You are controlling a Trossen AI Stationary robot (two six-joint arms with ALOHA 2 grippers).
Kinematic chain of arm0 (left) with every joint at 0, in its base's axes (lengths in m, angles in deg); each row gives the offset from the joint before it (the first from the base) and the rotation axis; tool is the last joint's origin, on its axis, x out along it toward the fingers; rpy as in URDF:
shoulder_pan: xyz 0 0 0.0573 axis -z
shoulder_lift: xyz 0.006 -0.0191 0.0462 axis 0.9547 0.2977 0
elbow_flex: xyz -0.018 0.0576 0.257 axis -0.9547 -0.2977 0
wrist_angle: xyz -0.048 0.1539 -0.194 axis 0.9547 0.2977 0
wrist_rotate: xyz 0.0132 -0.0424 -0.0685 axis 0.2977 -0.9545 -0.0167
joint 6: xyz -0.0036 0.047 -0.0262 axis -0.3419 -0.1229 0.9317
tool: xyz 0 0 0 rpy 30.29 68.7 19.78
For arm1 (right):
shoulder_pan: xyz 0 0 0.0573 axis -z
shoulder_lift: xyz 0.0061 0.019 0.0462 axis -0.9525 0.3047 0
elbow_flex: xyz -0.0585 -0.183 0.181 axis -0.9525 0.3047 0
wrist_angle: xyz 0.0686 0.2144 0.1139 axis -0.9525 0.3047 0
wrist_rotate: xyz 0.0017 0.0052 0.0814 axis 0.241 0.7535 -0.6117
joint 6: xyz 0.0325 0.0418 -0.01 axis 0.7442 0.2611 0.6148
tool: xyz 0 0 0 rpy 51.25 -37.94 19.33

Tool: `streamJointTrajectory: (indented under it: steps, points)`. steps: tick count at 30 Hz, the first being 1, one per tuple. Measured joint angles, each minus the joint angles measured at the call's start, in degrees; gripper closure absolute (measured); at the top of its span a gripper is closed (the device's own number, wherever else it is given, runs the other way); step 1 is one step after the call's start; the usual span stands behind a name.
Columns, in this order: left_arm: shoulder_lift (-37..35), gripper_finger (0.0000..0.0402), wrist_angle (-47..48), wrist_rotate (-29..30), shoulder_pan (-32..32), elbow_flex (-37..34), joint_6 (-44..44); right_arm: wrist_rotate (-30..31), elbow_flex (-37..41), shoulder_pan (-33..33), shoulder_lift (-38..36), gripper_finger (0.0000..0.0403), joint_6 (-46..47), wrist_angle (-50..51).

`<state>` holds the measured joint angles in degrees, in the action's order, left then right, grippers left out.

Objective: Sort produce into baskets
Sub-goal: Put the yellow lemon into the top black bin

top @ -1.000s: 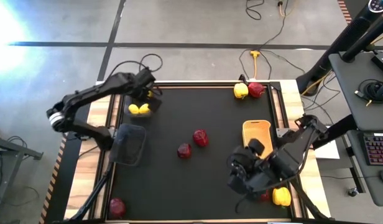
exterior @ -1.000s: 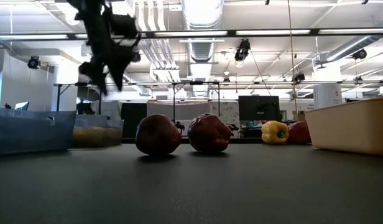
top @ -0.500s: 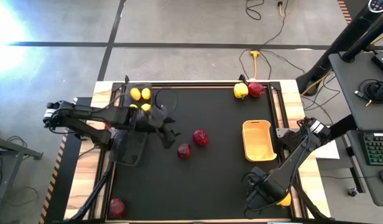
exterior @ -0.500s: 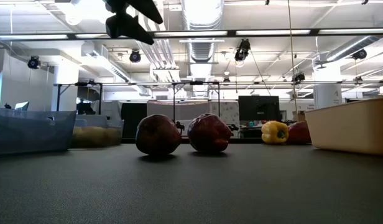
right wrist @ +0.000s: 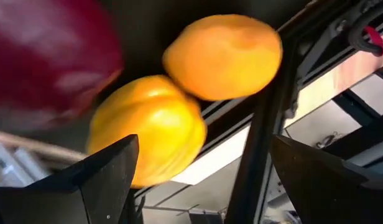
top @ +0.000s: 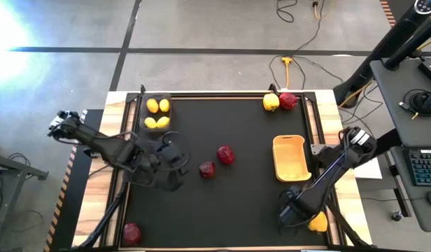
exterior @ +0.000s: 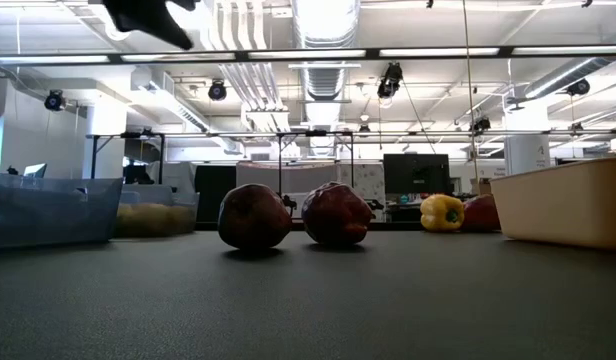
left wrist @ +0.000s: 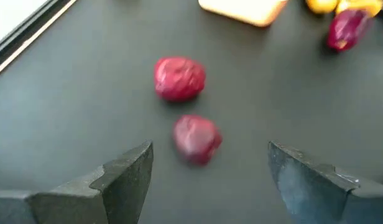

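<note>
My left gripper is open and empty above the table's middle left; in its wrist view two dark red pieces rest on the mat ahead of its fingers. My right gripper is open and empty at the near right corner. Its wrist view looks at a yellow pepper-like piece, an orange piece and a dark red one. A dark see-through plastic basket at the far left holds yellow lemons. The orange-tan basket stands at the right.
A second see-through plastic basket stands on the left, mostly under my left arm in the high view. A yellow piece and a red one rest at the far right. A dark red piece rests at the near left corner.
My left gripper has left the lemon basket at the far left and gone toward the near edge and a little right, to beside the two red pieces. My right gripper has gone toward the near right corner, close to the yellow and orange pieces.
</note>
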<state>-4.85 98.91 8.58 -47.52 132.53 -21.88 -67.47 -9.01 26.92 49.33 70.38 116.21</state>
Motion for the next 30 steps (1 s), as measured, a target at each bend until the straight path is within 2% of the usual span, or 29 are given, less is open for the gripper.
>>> streamJointTrajectory:
  steps: [6, 15, 22, 30]
  points:
    - [-1.3, 0.0116, 7.4, 2.4, 3.2, 0.0, 5.5, 1.0, 9.6, 0.0, -6.3, 0.0048, 5.7, -7.8]
    - [-1.1, 0.0122, 7.6, 2.5, 3.4, 0.0, 7.9, 3.9, 20.0, 0.0, -12.8, 0.0048, 10.9, -18.6]
    - [-0.2, 0.0122, 7.6, 2.5, 3.4, 0.0, 8.6, 3.0, 22.6, 0.0, -11.9, 0.0048, 10.4, -22.2]
    - [0.0, 0.0122, 7.6, 2.6, 3.4, 0.0, 8.6, 5.1, 23.4, 0.0, -11.2, 0.0056, 10.2, -22.9]
